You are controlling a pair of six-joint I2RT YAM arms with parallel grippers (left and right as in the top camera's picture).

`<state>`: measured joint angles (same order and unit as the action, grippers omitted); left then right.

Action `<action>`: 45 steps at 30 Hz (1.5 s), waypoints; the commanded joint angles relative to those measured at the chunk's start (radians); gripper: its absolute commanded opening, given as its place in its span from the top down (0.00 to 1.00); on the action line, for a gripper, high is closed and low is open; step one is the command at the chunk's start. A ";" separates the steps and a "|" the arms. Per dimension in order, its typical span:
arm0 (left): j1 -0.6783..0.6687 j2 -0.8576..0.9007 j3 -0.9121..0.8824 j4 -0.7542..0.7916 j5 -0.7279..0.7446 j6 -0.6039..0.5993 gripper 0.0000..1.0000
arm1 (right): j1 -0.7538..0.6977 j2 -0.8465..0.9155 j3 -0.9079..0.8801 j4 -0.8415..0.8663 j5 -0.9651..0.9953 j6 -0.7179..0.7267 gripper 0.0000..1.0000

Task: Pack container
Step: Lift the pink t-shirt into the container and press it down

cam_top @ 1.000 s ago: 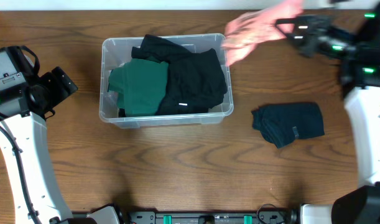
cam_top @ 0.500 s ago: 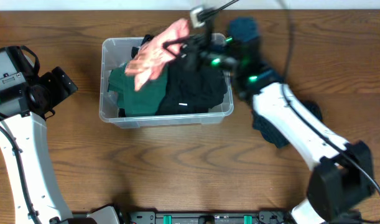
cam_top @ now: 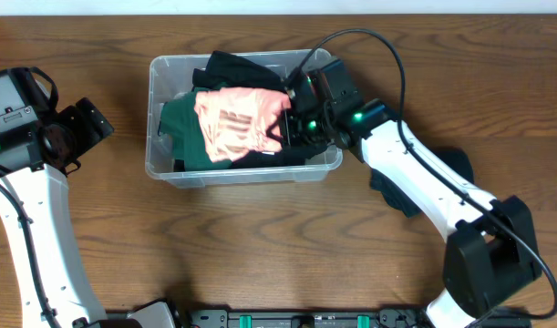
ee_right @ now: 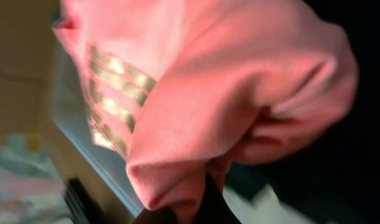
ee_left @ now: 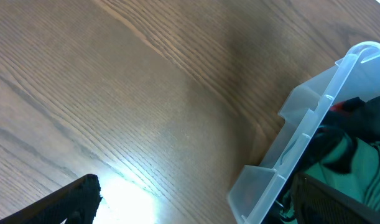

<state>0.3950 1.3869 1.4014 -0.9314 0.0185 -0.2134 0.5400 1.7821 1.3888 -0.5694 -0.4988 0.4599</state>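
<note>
The container [cam_top: 242, 175], a clear plastic tub, stands at the table's middle left with a green garment [cam_top: 180, 137] and a black garment [cam_top: 231, 66] inside. A pink garment [cam_top: 240, 123] with pale stripes lies on top of them. My right gripper [cam_top: 287, 126] reaches in over the tub's right side and is shut on the pink cloth [ee_right: 227, 81], pinched at its fold [ee_right: 202, 202]. My left gripper [cam_top: 91, 128] hangs open left of the tub, holding nothing. In the left wrist view the tub's corner [ee_left: 301, 149] sits by the right finger [ee_left: 339, 199].
A folded dark teal garment [cam_top: 456, 166] lies on the table right of the tub, partly covered by my right arm [cam_top: 424, 178]. Bare wooden table [ee_left: 127, 93] spreads beneath the left gripper.
The right arm swung from the back right corner over the tub and brought the pink garment down onto the green and black clothes. The left arm stayed still.
</note>
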 commanded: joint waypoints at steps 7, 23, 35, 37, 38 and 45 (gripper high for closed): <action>0.003 0.004 0.005 0.000 -0.012 -0.010 0.02 | -0.004 -0.064 0.005 -0.158 0.106 -0.179 0.97; 0.003 0.004 0.005 0.000 -0.012 -0.010 0.02 | -0.080 -0.227 0.006 -0.034 0.208 -0.188 0.52; 0.003 0.004 0.005 0.000 -0.012 -0.010 0.02 | 0.046 0.012 0.006 0.264 -0.003 -0.157 0.43; 0.003 0.004 0.005 0.000 -0.012 -0.010 0.02 | 0.057 0.082 0.006 0.263 -0.002 -0.158 0.44; 0.003 0.004 0.005 0.000 -0.012 -0.010 0.02 | 0.060 0.114 0.006 0.261 -0.002 -0.158 0.44; 0.003 0.004 0.005 0.000 -0.012 -0.010 0.02 | 0.049 0.227 0.006 0.154 0.138 -0.214 0.45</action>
<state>0.3950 1.3869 1.4014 -0.9314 0.0185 -0.2134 0.5972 1.9671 1.4048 -0.3683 -0.4736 0.2764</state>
